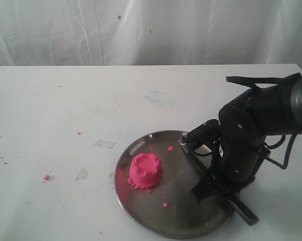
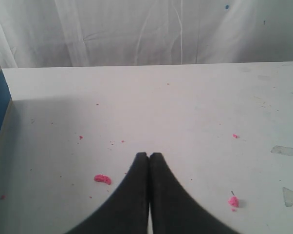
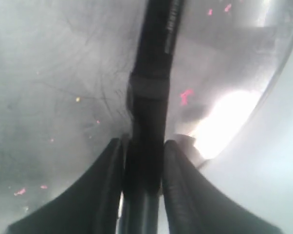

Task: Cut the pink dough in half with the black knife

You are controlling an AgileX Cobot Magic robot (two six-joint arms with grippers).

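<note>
Clamping the black knife (image 3: 149, 97) by its handle, right pincer (image 3: 142, 168) sits at the steel plate's (image 1: 141, 213) 3 o'clock rim. Pink dough (image 1: 146, 170), 1 whole mound, sits left of plate centre. Left pincer (image 2: 149, 168) fully closed, empty, over the table (image 2: 161, 102).

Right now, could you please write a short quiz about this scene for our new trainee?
1. True or false: the pink dough is already cut in two.
2. Which gripper is closed on the black knife?
A. left
B. right
C. neither
3. Fill in: the dough sits on the steel ____.

Key
1. False: it is one whole mound.
2. B: the right gripper has its jaws around the handle, while the left gripper is closed on nothing over the table.
3. plate
</note>
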